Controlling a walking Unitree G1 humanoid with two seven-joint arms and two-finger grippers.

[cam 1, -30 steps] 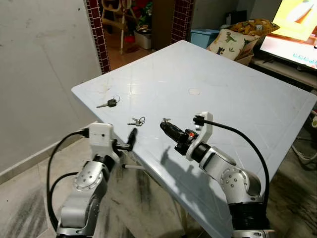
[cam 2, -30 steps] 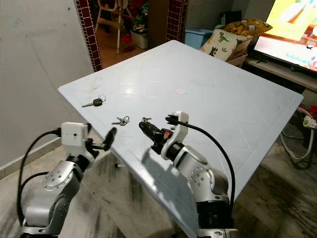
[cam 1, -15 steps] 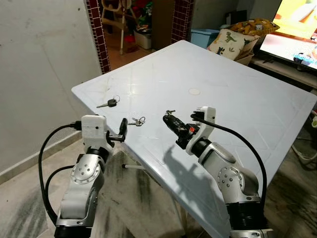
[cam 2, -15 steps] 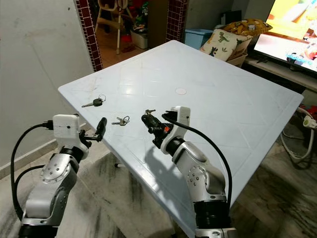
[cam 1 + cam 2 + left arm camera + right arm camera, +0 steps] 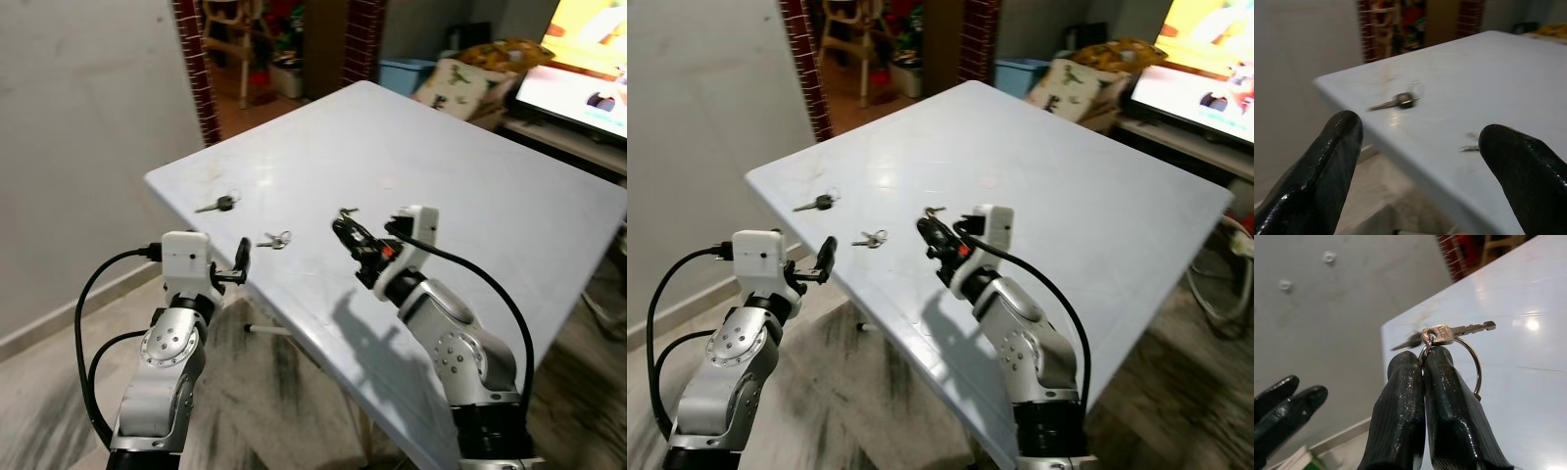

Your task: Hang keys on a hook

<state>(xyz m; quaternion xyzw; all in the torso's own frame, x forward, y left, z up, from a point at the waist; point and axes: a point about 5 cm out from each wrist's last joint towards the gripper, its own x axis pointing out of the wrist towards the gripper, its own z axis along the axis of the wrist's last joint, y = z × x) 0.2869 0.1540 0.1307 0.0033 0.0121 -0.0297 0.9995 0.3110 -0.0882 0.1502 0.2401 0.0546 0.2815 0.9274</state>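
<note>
My right gripper (image 5: 345,223) hangs above the white table (image 5: 470,196), shut on a key ring. In the right wrist view its fingers (image 5: 1405,382) pinch the ring (image 5: 1475,368), and a silver key (image 5: 1452,331) sticks out above the tips. My left gripper (image 5: 242,257) is open beside the table's near left edge, with nothing between its fingers (image 5: 1337,161). A black-headed key (image 5: 217,204) and a small bunch of keys (image 5: 274,239) lie on the table near that edge. Two small round knobs (image 5: 1328,256) show on the grey wall.
The grey wall (image 5: 78,117) stands left of the table. A brick-framed doorway (image 5: 265,49) opens behind it. A dinosaur-print pillow (image 5: 460,78), a blue bin (image 5: 407,70) and a lit TV (image 5: 588,49) are at the back right. Bare floor (image 5: 274,392) lies below the table's near edge.
My right gripper has lifted the key ring higher and a little further over the table. My left arm shifted a little to the left.
</note>
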